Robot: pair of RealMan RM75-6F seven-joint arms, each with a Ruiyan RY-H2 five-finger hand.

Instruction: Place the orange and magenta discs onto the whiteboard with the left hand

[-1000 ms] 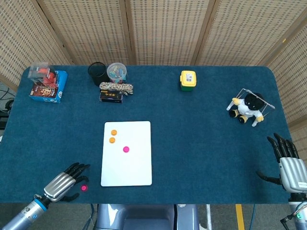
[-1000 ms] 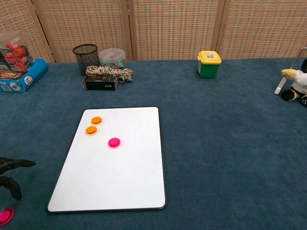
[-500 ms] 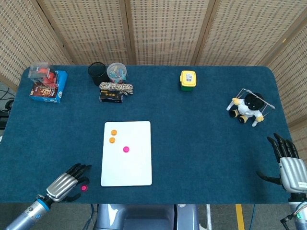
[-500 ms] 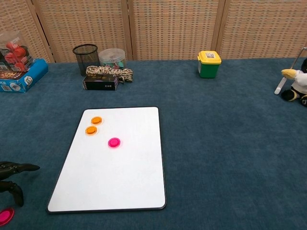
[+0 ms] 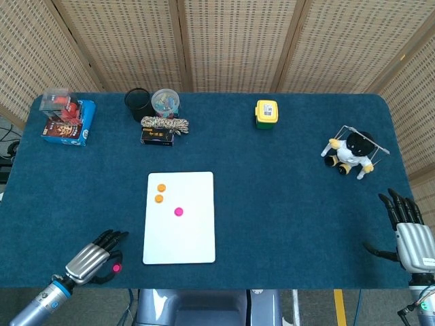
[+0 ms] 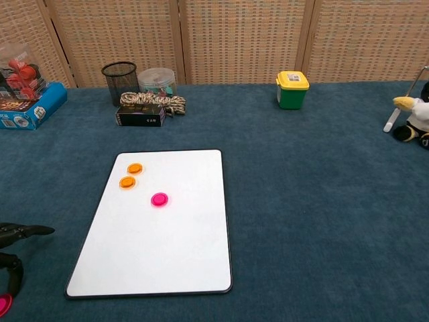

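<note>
Left hand: the left hand (image 5: 94, 257) lies low at the near-left part of the table (image 5: 285, 183), fingers stretched toward the whiteboard, thumb below; I cannot tell whether it pinches anything.
Loose disc: a magenta disc (image 5: 116, 268) shows between the thumb and the fingers, partly covered (in the chest view only its edge (image 6: 3, 304) is seen at the bottom-left corner).
Whiteboard: the whiteboard (image 5: 190, 238) lies flat just right of this hand, a strip of blue cloth between its left edge and the fingertips.
Discs on board: two orange discs (image 5: 161, 188) (image 5: 159, 198) near the top-left corner, one magenta disc (image 5: 178, 211) a little lower and more central; the lower half of the board is bare.
Right hand: the right hand (image 5: 411, 238) stands at the far right edge, fingers spread and holding nothing.
Far edge: mesh cup (image 5: 136, 103), plastic jar (image 5: 165, 100), rope on a black box (image 5: 164, 128), blue box (image 5: 68, 122), yellow container (image 5: 266, 113), plush penguin (image 5: 353, 153), all well apart from the board.
</note>
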